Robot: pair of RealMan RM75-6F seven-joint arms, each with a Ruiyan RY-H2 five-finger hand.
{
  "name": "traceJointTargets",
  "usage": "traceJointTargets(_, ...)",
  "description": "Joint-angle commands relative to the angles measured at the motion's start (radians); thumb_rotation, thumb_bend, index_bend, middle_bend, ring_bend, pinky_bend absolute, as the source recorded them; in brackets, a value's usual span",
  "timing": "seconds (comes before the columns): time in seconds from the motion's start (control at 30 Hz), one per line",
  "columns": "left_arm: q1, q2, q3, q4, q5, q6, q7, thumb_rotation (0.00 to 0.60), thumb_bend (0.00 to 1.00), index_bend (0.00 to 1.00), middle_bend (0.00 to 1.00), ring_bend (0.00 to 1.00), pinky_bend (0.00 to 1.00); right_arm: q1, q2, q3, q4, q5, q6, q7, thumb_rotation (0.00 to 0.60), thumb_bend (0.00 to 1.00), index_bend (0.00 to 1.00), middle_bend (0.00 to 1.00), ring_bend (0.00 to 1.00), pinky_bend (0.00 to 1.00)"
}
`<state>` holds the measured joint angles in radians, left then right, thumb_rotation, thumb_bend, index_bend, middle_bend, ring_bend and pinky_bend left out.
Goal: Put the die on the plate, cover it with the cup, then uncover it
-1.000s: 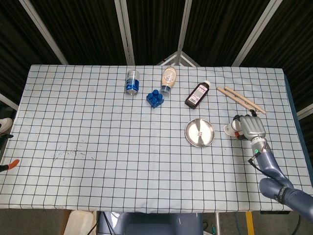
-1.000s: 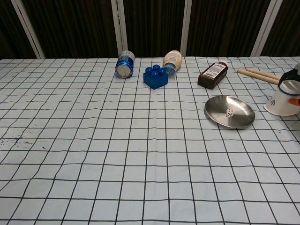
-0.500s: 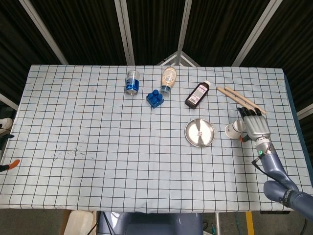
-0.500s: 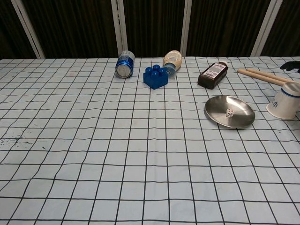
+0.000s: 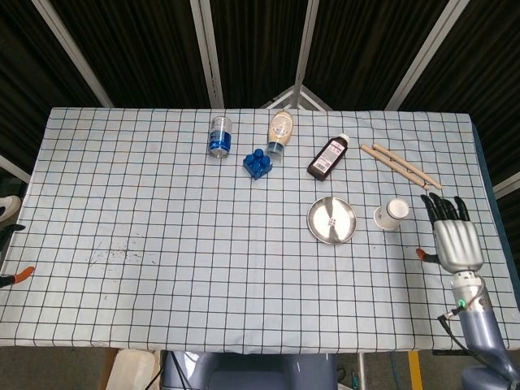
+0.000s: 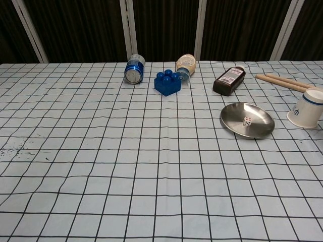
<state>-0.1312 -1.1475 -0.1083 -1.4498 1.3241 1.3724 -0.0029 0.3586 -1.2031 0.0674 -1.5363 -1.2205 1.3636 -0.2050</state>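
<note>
A small white die (image 5: 331,219) (image 6: 247,121) lies uncovered in the middle of the round metal plate (image 5: 344,230) (image 6: 232,123). The white paper cup (image 5: 392,214) (image 6: 307,108) with a blue band stands upside down on the cloth just right of the plate, with nothing touching it. My right hand (image 5: 452,237) hovers near the table's right edge, right of the cup and apart from it, fingers spread and empty. The chest view does not show it. My left hand appears only at the left edge of the head view.
At the back lie a blue can (image 5: 220,136), a blue toy block (image 5: 257,162), a tan squeeze bottle (image 5: 279,130), a dark brown bottle (image 5: 327,157) and two wooden sticks (image 5: 400,163). The thumb of my right hand has an orange tip.
My right hand let go of the cup, opened its fingers and drew back toward the table's right front. The cup stays beside the plate.
</note>
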Motion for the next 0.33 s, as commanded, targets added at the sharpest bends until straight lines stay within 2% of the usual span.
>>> traceJointTargets(0.03,0.006,0.009,0.003,-0.01,0.007,0.008,-0.009,0.6,0.22,0.26,0.0,0.0,0.06,-0.155,-0.022,-0.062,0.001,-0.173,0.231,0.098,0.6,0.1,0.14,0.1,0.16,0.0)
traceJointTargets(0.2,0.018,0.022,0.005,-0.021,0.016,0.029,-0.028,0.6,0.22,0.26,0.0,0.0,0.06,-0.217,-0.058,-0.069,0.109,-0.23,0.325,0.229,0.6,0.13,0.15,0.11,0.16,0.0)
traceJointTargets(0.33,0.02,0.025,0.003,-0.022,0.019,0.036,-0.034,0.6,0.22,0.26,0.0,0.0,0.06,-0.232,-0.046,-0.07,0.143,-0.232,0.311,0.246,0.6,0.13,0.17,0.11,0.16,0.0)
